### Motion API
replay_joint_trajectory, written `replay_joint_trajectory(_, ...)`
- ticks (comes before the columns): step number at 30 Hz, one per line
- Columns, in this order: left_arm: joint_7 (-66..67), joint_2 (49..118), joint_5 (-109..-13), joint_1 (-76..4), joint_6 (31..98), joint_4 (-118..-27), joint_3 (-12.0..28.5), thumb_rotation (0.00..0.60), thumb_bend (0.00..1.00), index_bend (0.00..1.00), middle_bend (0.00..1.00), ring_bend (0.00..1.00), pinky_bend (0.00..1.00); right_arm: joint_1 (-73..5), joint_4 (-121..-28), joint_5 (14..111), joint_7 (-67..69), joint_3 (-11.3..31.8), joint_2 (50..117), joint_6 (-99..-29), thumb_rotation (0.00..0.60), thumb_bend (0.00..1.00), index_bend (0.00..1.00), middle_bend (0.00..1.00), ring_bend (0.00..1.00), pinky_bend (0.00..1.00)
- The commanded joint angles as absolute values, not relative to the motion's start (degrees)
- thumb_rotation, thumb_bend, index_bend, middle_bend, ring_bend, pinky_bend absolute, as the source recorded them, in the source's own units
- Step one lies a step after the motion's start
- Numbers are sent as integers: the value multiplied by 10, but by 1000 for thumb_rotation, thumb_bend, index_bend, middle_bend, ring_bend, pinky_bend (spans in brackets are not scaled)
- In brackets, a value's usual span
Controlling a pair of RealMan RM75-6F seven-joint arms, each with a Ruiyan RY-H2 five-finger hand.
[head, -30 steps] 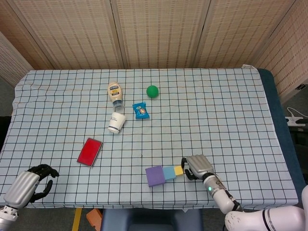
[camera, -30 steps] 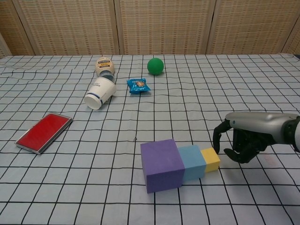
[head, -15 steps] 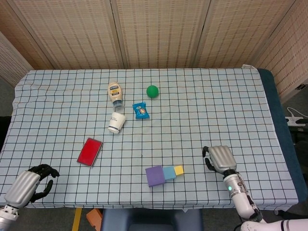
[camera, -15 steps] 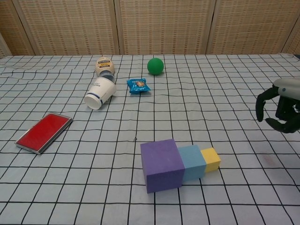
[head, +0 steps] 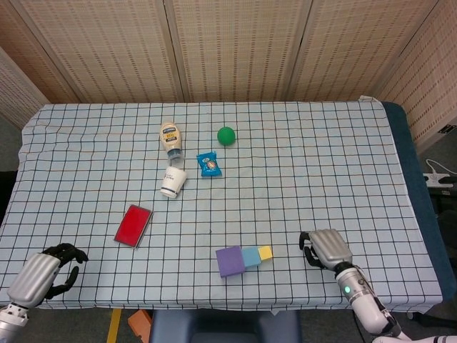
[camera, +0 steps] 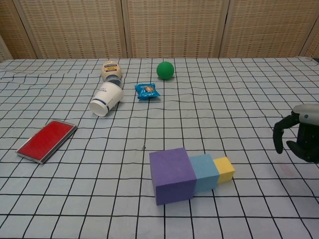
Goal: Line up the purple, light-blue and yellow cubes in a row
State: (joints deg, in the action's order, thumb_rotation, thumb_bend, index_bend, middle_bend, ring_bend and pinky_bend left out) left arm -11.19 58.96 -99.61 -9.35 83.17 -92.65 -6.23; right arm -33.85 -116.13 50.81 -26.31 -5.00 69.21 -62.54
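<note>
Basically row of cubes (head: 244,258) runs left–right, touching — right robot hand (head: 327,248) sits beside its yellow end, fingers curled, empty

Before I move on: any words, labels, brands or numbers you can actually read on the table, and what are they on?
None can be read.
Mayonnaise-style bottle: dark label patch, too blurred.
Blue snack packet: printed design, too small.
White paper cup: blue rim band, no legible text.
Red flat case, green ball, purple cube, light-blue cube, yellow cube: no markings visible.
</note>
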Motion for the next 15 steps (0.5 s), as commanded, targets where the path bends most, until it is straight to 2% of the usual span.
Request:
replay_joint_trajectory(1,-114,589,-997,-93,833,-926,-62,600,573,439,463,302,419,-343,-1169,511,-253,-49,678,-611,600,647,501,969,849,945)
replay_joint_trajectory(5,-116,589,-996,-94,832,-925,-62,600,573,439,463,301,419,-324,-1170,535,-265,-47,686,-655,600,647,502,969,849,945)
replay_joint_trajectory(10,-112,589,-998,-93,832,-927,-63,600,574,439,463,302,419,-287,-1150,583,-295,-44,720,-744,600,646,503,969,849,945)
replay_joint_trajectory(15,-109,589,-997,-93,831,-928,-63,600,573,439,463,302,419,-267,-1137,610,-302,-44,737,-766,600,624,479,969,849,945)
